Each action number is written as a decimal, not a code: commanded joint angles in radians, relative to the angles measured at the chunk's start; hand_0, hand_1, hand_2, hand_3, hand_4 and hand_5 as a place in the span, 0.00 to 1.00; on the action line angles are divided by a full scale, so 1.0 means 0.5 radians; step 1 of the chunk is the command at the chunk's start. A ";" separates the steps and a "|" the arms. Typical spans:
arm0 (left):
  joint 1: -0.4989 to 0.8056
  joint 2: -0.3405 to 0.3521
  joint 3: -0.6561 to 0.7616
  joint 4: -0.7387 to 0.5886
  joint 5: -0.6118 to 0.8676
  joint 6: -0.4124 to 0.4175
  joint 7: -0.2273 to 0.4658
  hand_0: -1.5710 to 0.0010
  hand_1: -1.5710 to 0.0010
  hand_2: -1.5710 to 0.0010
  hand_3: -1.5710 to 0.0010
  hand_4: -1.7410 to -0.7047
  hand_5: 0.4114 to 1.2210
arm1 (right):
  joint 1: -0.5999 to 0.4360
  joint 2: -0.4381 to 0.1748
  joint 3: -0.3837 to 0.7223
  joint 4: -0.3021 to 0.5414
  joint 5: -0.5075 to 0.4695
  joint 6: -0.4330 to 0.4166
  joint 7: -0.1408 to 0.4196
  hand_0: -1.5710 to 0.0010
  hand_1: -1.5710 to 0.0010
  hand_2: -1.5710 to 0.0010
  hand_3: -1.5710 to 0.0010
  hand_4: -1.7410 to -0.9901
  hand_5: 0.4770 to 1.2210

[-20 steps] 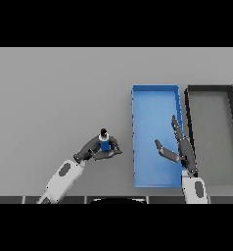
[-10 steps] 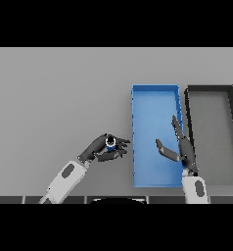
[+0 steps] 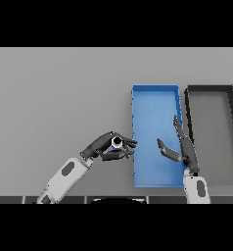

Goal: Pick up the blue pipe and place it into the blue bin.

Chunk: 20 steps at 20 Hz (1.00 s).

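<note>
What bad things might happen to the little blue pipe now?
The left robot hand holds the small blue pipe just outside the blue rectangular bin, over the grey table. Let go now, it would likely miss the bin. The open right robot hand hangs over the bin, so the hands might bump.

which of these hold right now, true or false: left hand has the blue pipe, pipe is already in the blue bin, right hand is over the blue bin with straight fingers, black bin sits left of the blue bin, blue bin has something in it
1. The left hand has its fingers curled round the blue pipe. True.
2. The pipe is already in the blue bin. False: it is held just outside the bin's left wall.
3. The right hand is over the blue bin with straight fingers. True.
4. The black bin sits left of the blue bin. False: it is to its right.
5. The blue bin has something in it. False: nothing shows inside it.
</note>
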 commanded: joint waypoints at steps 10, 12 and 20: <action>-0.004 0.001 -0.002 0.016 -0.009 -0.018 0.040 0.00 0.00 0.00 0.08 0.01 1.00 | 0.144 0.080 0.033 -0.093 0.038 -0.074 -0.061 1.00 1.00 1.00 1.00 0.72 0.19; -0.013 -0.004 0.009 0.017 -0.012 -0.004 0.039 0.00 0.00 0.00 0.08 0.01 1.00 | 0.122 0.051 0.023 -0.166 -0.057 0.001 -0.100 1.00 1.00 1.00 1.00 0.73 0.18; 0.001 0.007 0.005 0.019 -0.016 -0.033 0.032 0.00 0.00 0.00 0.08 0.01 1.00 | -0.150 -0.312 0.125 -0.603 -0.623 0.524 0.389 1.00 1.00 1.00 1.00 0.62 0.06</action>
